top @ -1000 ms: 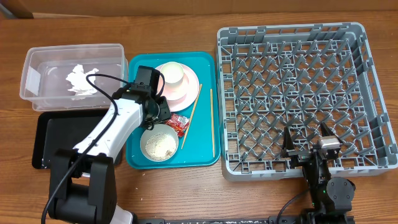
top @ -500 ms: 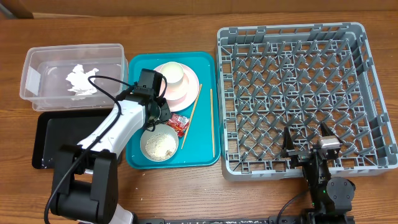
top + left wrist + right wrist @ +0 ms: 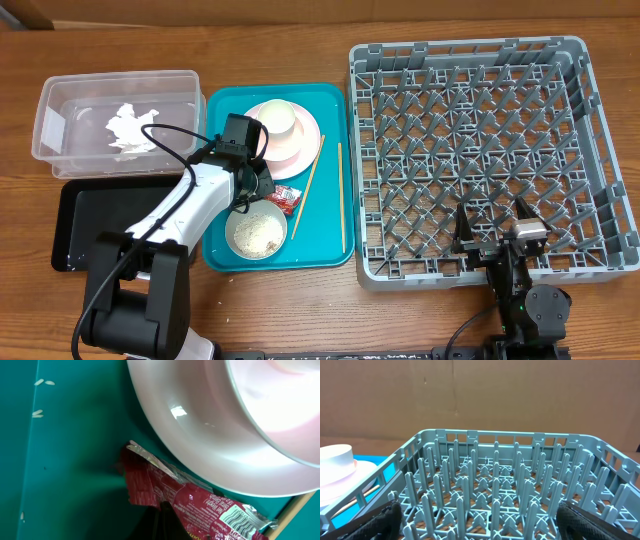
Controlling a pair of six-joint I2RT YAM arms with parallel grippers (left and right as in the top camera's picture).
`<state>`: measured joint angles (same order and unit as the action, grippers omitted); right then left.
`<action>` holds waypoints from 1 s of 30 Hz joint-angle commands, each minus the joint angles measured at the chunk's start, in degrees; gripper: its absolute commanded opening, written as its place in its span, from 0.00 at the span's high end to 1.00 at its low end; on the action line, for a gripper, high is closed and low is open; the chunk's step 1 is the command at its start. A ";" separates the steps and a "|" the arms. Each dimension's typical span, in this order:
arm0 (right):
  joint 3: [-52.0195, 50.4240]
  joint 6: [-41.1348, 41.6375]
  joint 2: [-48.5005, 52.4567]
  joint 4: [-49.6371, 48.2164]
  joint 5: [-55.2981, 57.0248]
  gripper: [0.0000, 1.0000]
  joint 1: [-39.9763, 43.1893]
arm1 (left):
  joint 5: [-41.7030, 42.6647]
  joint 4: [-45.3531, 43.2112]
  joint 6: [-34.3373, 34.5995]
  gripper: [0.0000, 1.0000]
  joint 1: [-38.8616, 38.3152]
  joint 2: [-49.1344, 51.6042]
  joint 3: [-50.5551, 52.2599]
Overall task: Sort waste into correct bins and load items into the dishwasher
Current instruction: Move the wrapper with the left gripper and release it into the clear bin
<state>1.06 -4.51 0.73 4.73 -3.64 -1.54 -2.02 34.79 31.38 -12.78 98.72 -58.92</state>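
A red snack wrapper [image 3: 287, 198] [image 3: 192, 501] lies on the teal tray [image 3: 225, 108] just below the pink plate [image 3: 303, 145] [image 3: 200, 435]. My left gripper [image 3: 268, 190] [image 3: 162, 516] is down on the tray, shut on the wrapper's near edge. A white cup [image 3: 277, 120] stands on the plate. A bowl [image 3: 257, 232] holding rice scraps sits at the tray's front. Two chopsticks [image 3: 340, 195] lie on the tray's right side. A crumpled tissue [image 3: 127, 130] lies in the clear tub [image 3: 55, 100]. My right gripper [image 3: 492, 228] [image 3: 482, 527] rests open at the grey dish rack's [image 3: 480, 130] [image 3: 495, 480] near edge.
The black tray [image 3: 95, 215] sits in front of the clear tub, left of the teal tray. My left arm reaches across the black tray and the teal tray's left edge. A few rice grains [image 3: 42, 382] lie loose on the teal tray.
The left gripper has closed onto the red wrapper and shifted slightly right toward it. The right arm has not moved.
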 commanded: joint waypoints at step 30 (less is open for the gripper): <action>-0.61 -0.04 -0.57 -0.28 -0.11 0.00 0.00 | -4.59 17.49 -4.26 0.96 25.09 0.15 -28.46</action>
<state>1.06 -4.49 0.73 4.73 -3.62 -1.54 -5.87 53.91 28.32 10.39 95.33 -86.78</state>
